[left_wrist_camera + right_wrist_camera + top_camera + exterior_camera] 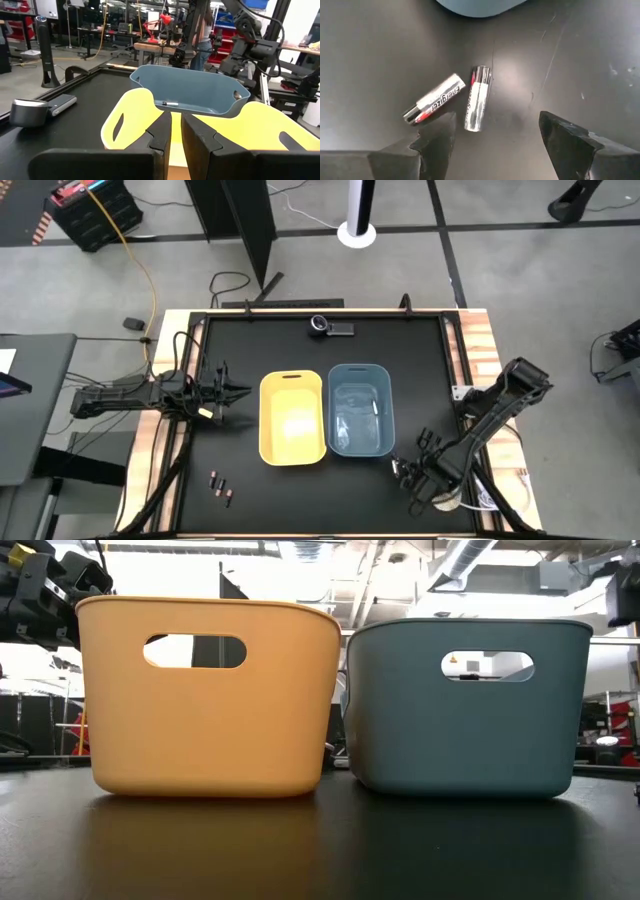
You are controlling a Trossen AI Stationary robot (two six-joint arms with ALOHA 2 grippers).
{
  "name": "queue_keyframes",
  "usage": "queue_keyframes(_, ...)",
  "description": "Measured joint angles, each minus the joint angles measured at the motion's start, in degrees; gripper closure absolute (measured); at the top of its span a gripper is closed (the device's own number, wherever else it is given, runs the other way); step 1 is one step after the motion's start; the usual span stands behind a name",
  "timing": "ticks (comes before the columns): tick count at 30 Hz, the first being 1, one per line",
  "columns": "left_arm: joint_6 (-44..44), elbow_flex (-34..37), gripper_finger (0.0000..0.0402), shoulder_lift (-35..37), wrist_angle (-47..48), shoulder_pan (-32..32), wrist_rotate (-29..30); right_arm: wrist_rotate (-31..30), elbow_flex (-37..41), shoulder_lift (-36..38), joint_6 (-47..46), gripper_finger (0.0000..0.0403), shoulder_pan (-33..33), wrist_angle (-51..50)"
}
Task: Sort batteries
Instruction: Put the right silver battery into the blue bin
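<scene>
Two silvery batteries [435, 104] [477, 97] lie flat on the black table just past the blue bin's near right corner. My right gripper [495, 137] [403, 470] hovers over them, open, one finger to each side of the upright-lying one, touching nothing. Three dark batteries [220, 485] lie near the table's near left corner. One battery [170, 103] lies inside the blue bin [359, 408]. The yellow bin [292, 418] stands to the blue bin's left. My left gripper [175, 135] [235, 390] waits at the yellow bin's left side, above its rim, fingers almost together and holding nothing.
A small silver-and-black device [328, 326] [30, 111] sits near the table's far edge. The two bins stand side by side mid-table [210, 690] [465, 705]. Bare black table lies in front of the bins. Wooden table edges run along both sides [490, 350].
</scene>
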State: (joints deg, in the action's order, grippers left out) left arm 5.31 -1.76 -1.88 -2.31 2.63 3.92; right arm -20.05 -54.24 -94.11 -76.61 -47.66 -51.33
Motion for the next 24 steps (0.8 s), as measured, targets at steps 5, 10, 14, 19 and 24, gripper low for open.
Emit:
queue_keyframes(5,0.1,0.0,0.0362,0.0,0.0,0.0,0.0,0.7,2.5,0.1,1.9,0.0114,1.3,3.8)
queue_keyframes(10,0.1,0.0,0.0362,0.0,0.1,0.0,-0.1,0.7,4.0,0.1,1.8,0.0124,1.4,5.3)
queue_keyframes(14,0.1,0.0,0.0362,0.0,0.2,0.0,-0.1,1.8,5.7,0.2,1.5,0.0127,1.8,7.8)
queue_keyframes(19,0.1,0.0,0.0362,0.0,0.2,0.0,-0.1,2.0,6.5,0.3,0.8,0.0129,2.1,8.0)
queue_keyframes(24,0.1,0.0,0.0362,0.0,0.2,0.0,-0.1,2.1,6.5,0.3,1.1,0.0172,2.1,8.6)
